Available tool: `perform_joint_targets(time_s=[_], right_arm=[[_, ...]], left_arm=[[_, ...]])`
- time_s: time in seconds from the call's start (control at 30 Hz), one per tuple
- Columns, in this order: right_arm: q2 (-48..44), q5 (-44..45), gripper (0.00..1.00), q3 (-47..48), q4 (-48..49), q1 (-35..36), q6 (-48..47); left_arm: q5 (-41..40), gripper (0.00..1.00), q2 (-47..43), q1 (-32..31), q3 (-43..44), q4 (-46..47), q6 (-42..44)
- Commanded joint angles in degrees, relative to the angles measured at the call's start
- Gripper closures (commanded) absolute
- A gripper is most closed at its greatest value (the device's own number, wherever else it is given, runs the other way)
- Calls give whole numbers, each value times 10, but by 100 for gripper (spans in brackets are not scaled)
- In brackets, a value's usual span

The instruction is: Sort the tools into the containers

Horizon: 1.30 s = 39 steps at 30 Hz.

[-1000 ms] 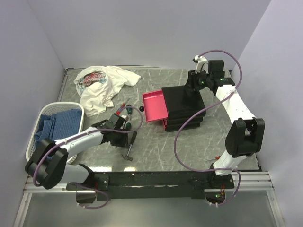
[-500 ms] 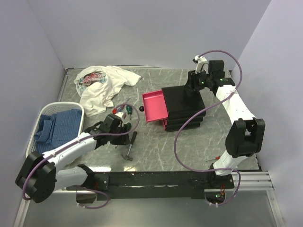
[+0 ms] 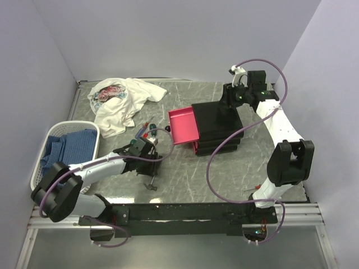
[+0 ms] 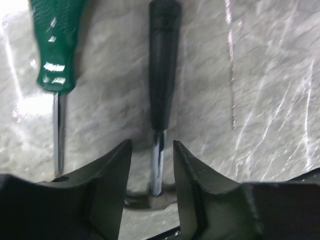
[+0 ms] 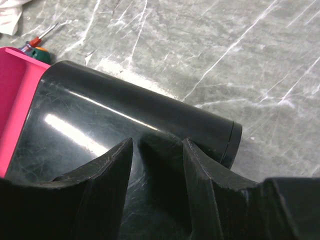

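One hammer lay between the parted jaws of your left gripper; it wanted clamping, then carrying to the pink drawer at one o'clock.

A crumpled white cloth with a coloured print lies at the far left corner of the grey marble-patterned tabletop. Nearer, by the left wall, stands a white plastic lattice basket, and a rumpled blue cloth lies inside it. Pale lavender walls close in the tabletop on three sides.
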Motion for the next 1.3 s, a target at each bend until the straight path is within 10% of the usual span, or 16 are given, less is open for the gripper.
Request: perform_joint_targets(time_s=[0.0, 0.27, 0.57, 0.93, 1.27], right_arm=[[24, -11, 47, 14, -75, 1, 23], [33, -12, 47, 43, -79, -2, 33], [27, 32, 47, 42, -85, -1, 6], [5, 70, 47, 43, -79, -1, -19], [11, 76, 47, 28, -80, -1, -30]], left_arm=[[-4, 68, 40, -14, 0, 0, -9], [26, 99, 28, -17, 12, -16, 14], [8, 99, -77, -9, 81, -61, 33], [6, 99, -61, 150, 197, -148, 88], [75, 99, -26, 160, 366, -58, 150]])
